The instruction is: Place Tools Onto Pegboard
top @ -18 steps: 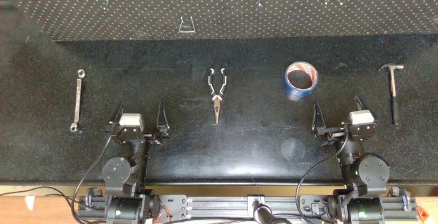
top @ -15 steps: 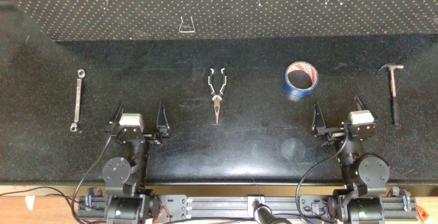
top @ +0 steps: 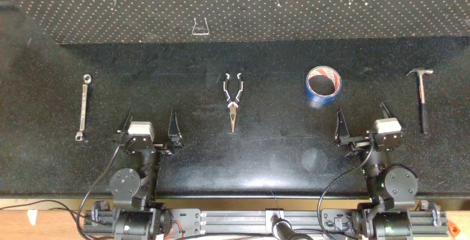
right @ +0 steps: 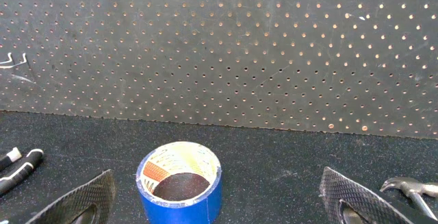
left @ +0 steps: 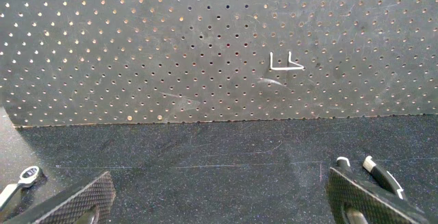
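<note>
Left claw [top: 150, 122]: open, fingers spread wide with nothing between them; positioned low over the near side of the table [top: 183, 71], left of centre
Right claw [top: 363, 122]: open, fingers equally wide and empty; positioned low over the near side of the table, right of centre
Wrench [top: 82, 108]: flat at the table's left end, lying lengthwise from near to far, a ring end toward the far edge; not touching either arm's fingers
Pliers [top: 233, 97]: flat at the table's centre, nose pointing toward the arm bases, white-trimmed black handles slightly spread toward the far edge
Tape roll [top: 323, 84]: blue, resting on one flat side with its hole upward, right of centre — straight ahead of the right arm's fingers and apart from them
Hammer [top: 421, 97]: flat at the table's right end, head toward the far edge, handle toward the near edge
Pegboard [top: 235, 9]: black perforated panel standing upright along the table's far edge
Hooks [top: 200, 27]: wire hooks mounted on the panel — one low and left of centre, others higher up
</note>
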Tool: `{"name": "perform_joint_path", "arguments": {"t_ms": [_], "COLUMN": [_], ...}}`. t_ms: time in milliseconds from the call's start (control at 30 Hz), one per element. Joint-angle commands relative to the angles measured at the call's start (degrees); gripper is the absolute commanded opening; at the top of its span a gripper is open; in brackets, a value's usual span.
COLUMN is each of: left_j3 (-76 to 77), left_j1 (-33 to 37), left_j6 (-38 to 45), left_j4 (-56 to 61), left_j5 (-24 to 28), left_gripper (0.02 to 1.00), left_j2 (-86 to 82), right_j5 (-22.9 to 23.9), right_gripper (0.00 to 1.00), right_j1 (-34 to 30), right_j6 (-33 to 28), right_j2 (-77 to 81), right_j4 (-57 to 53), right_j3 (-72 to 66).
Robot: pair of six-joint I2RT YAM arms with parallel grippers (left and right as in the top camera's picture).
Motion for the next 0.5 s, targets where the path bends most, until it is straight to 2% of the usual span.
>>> {"name": "perform_joint_path", "arguments": {"t_ms": [33, 333, 500], "left_j3": [-0.2, -0.1, 9.2], "left_j1": [-0.2, -0.2, 0.0], "left_j6": [0.8, 1.6, 12.8], "left_j4": [-0.4, 0.1, -4.4], "left_j5": [0.4, 1.9, 1.0], "left_gripper": [0.996, 0.993, 0.993], "left_j2": [-0.8, -0.8, 12.1], "right_j5": [-0.1, -0.1, -0.1], "right_gripper": [0.974, 0.976, 0.976], "right_j1": [0.0, 0.0, 0.0], "right_j6": [-0.8, -0.8, -0.8], "right_j2": [-0.2, -0.2, -0.2], "right_j4": [-0.2, -0.2, -0.2], "right_j3": [-0.2, -0.2, -0.2]}}
